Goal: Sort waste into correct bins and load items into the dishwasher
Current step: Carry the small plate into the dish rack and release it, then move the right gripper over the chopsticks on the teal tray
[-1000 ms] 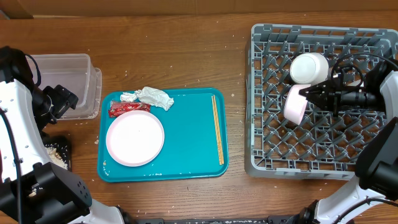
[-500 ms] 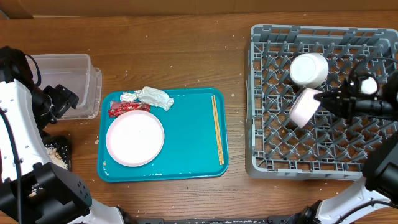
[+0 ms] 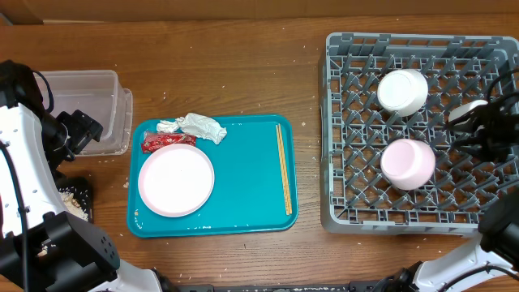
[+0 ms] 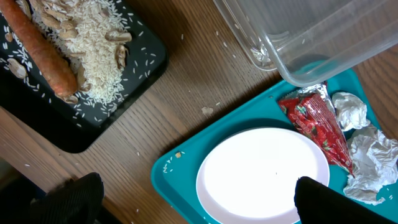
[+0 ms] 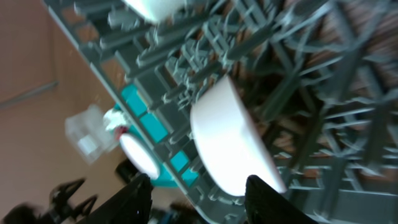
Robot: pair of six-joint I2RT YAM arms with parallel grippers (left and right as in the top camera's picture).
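My right gripper [image 3: 456,132] is open and empty over the right side of the grey dish rack [image 3: 357,203]. A pale pink bowl [image 3: 408,162] lies upside down on the pegs just left of it, and it also shows in the right wrist view [image 5: 230,143]. A white bowl [image 3: 403,90] sits behind it. My left gripper [image 3: 86,130] is open and empty beside the clear tub [image 3: 89,105]. The white plate [image 3: 176,180], chopsticks [image 3: 284,166], tissues [image 3: 200,126] and red wrapper [image 3: 166,143] lie on the teal tray. The carrot [image 4: 43,53] and rice [image 4: 93,59] lie on the black tray [image 4: 134,84].
The teal tray [image 3: 243,195] lies mid-table between the tub and the rack. The black tray is mostly hidden under my left arm in the overhead view. Loose rice grains dot the wood around the trays.
My right gripper has let go of the bowl and pulled back to the right. The bowl has tipped from tilted to upside down on the rack pegs. The left arm has not moved.
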